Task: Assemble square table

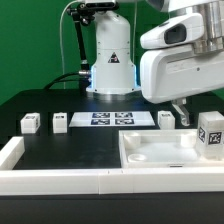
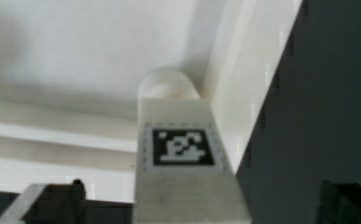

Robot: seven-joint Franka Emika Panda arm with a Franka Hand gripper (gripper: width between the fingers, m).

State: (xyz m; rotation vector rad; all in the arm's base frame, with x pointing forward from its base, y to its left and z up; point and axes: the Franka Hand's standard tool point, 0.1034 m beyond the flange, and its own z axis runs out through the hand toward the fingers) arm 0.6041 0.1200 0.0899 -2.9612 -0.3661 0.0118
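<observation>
White leg post [image 1: 210, 135] upright on slab [image 1: 150, 156] | claw [image 2: 198, 205] spread wide, empty

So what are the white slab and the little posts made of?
Slab: probably white plastic, smooth and even, with moulded square corners. Posts: seemingly the same matte white plastic; their black-and-white tags look like printed stickers.
</observation>
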